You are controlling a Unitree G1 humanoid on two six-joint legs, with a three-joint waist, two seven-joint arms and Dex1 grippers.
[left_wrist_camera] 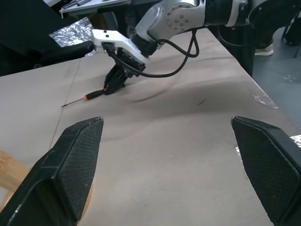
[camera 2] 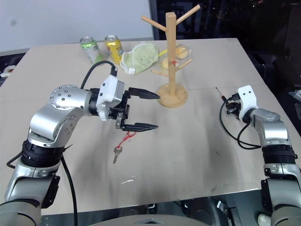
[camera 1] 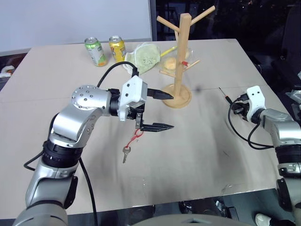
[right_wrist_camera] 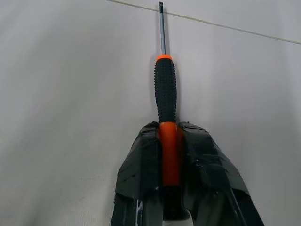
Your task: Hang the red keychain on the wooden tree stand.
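beige worktop [camera 1: 197,155]; keychain [camera 1: 130,142] flat just below left claw [camera 1: 159,111], cord-to-key axis running toward robot; left claw wide open, nearer; right claw [right_wrist_camera: 170,162] far right, fingers around screwdriver [right_wrist_camera: 165,101]; stand [camera 1: 179,61] just beyond left claw

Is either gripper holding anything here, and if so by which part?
The right gripper has the screwdriver between its fingers by the orange rear of the handle. The left gripper is open and empty; the red keychain lies on the table.

Red keychain [camera 1: 131,142] flat on table; wooden tree stand [camera 1: 180,56] upright.
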